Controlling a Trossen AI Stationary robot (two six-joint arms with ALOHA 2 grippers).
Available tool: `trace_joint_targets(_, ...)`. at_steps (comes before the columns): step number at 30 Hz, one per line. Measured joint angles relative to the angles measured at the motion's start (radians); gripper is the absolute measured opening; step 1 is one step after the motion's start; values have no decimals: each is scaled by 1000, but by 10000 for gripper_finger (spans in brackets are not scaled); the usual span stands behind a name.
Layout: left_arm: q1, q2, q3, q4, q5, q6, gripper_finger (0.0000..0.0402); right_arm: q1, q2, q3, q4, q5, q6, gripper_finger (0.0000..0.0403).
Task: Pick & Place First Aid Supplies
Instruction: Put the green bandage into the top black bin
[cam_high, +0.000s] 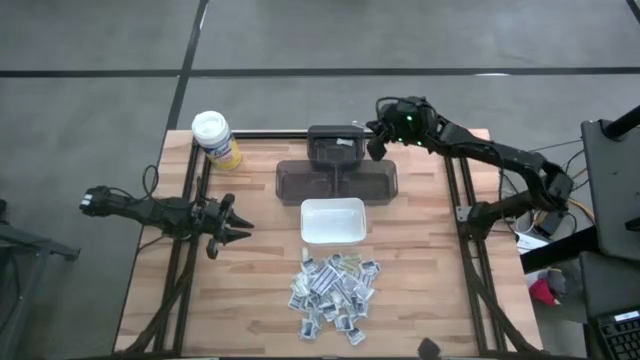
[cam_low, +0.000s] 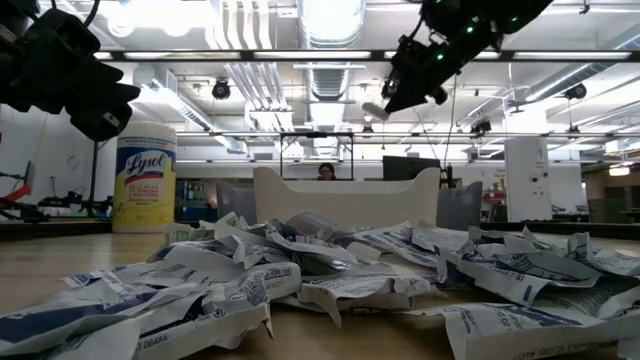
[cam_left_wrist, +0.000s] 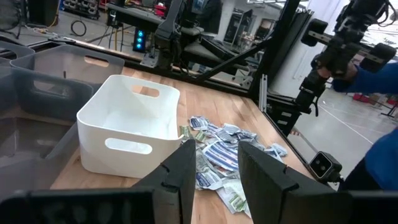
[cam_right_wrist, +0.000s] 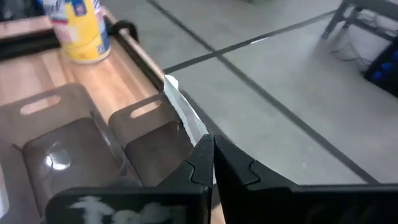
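The first aid packets (cam_high: 335, 290) lie in a loose heap on the near middle of the table, just in front of the white dish (cam_high: 333, 221); they also show in the low view (cam_low: 330, 265) and the left wrist view (cam_left_wrist: 221, 152). My right gripper (cam_high: 376, 143) hangs above the small dark bin (cam_high: 335, 148) at the far edge, shut on one white packet (cam_right_wrist: 183, 115). My left gripper (cam_high: 238, 226) waits open over the table's left part, pointing toward the dish; its own view (cam_left_wrist: 214, 168) shows the gap. My right gripper holds one white packet pinched between its two shut fingers (cam_right_wrist: 202, 155). The packet's free end (cam_right_wrist: 177, 99) sticks out forward past the fingertips, seen edge-on. It is lifted clear, above the far dark bin's rim (cam_right_wrist: 146, 106); the low view shows it as a small white piece (cam_low: 374, 110) below the fingers.
A wider dark two-part bin (cam_high: 337, 183) stands between the small bin and the dish. The yellow canister with a white lid (cam_high: 215, 138) stands at the far left corner. Black frame rails (cam_high: 190, 250) run along both table sides. A blue sleeve (cam_left_wrist: 379, 68) shows beyond the table.
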Motion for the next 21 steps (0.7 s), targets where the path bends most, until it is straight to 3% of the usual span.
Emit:
trace_joint_targets(6, 0, 0, 0, 1, -3, -12, 115, -8, 206, 195, -107, -17, -48, 8)
trace_joint_targets(13, 0, 0, 0, 1, -3, -36, 115, -44, 456, 516, -405, -44, -135, 8)
trace_joint_targets(21, 0, 0, 0, 1, -3, -38, 115, -93, 661, 766, -644, -169, -155, 8)
